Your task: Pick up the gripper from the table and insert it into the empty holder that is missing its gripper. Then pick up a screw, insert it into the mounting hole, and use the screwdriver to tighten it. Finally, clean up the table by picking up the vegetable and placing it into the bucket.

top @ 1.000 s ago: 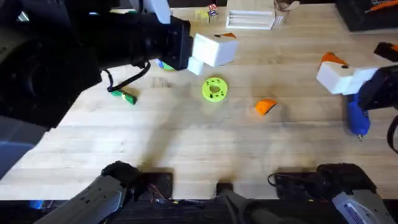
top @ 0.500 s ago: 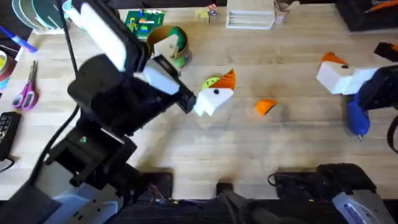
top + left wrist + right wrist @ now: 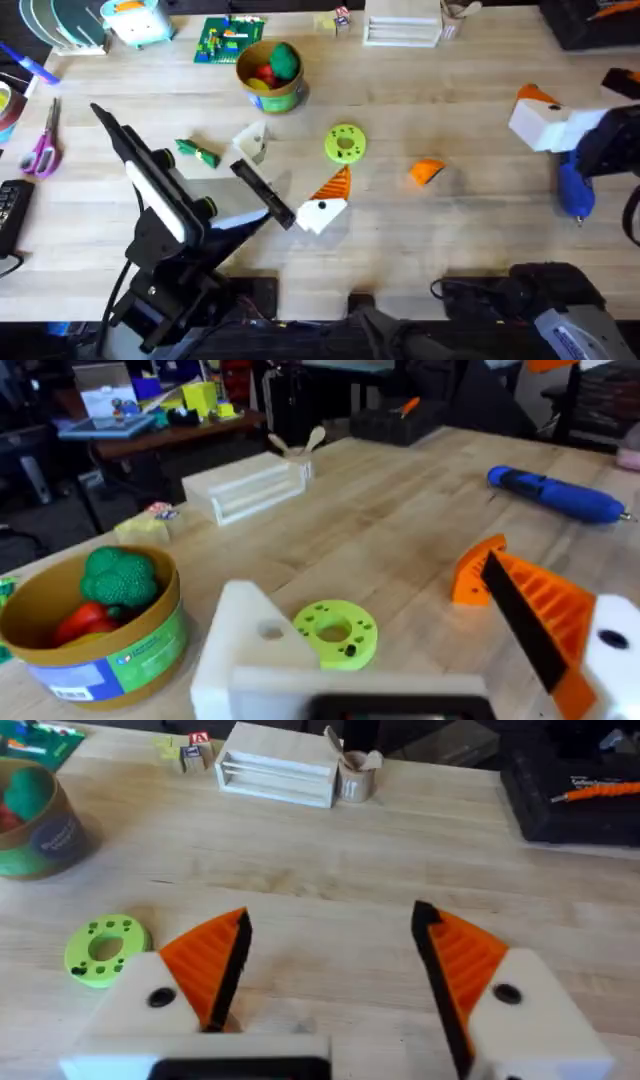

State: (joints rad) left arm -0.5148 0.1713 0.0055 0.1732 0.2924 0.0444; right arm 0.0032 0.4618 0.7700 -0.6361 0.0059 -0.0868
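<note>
The loose orange gripper point(image 3: 427, 172) lies on the table right of centre. The cream holder point(image 3: 252, 140) is my left gripper's bare finger, left of the lime disc, with the green vegetable point(image 3: 198, 152) further left. The bucket point(image 3: 270, 75) point(image 3: 90, 625) point(image 3: 35, 820) at the back holds red and green produce. My left gripper point(image 3: 325, 200) point(image 3: 380, 595) is open and empty, low in front of the disc. In its wrist view one finger bears an orange pad and the other looks bare white. At the right, my right gripper point(image 3: 535, 110) point(image 3: 332, 920) is open and empty. The blue screwdriver point(image 3: 575, 190) point(image 3: 555, 495) lies beside it.
A lime-green disc point(image 3: 345, 143) point(image 3: 335, 632) point(image 3: 105, 948) with holes sits mid-table. Scissors point(image 3: 42, 150) lie at the left edge. A white rack point(image 3: 400, 30) point(image 3: 275, 770) and a green brick board point(image 3: 230, 40) stand along the back. Bare wood runs along the front.
My left arm has come forward over the table's middle, its gripper now in front of the lime disc. This uncovered the bucket and vegetable. The right arm has not moved.
</note>
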